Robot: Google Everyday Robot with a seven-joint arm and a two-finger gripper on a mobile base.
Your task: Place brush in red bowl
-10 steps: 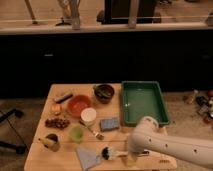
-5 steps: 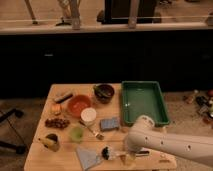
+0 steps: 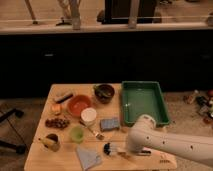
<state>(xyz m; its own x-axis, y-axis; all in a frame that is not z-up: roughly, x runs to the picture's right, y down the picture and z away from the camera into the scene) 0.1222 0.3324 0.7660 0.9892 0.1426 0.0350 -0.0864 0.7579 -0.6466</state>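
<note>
The brush lies on the wooden table near the front edge, black bristle head to the left and white handle pointing right. My gripper is at the end of the white arm, which comes in from the right, and sits right at the handle's right end, mostly hidden by the wrist. The red bowl stands at the table's back left, well apart from the brush, with a white cup just in front of it.
A green tray sits at the back right and a dark brown bowl beside it. A blue sponge, a brown-handled utensil, a green cup, a blue cloth, grapes and a mug lie around.
The arm has stayed about where it was, and the gripper has closed. The brush has moved slightly back; the other objects have not moved.
</note>
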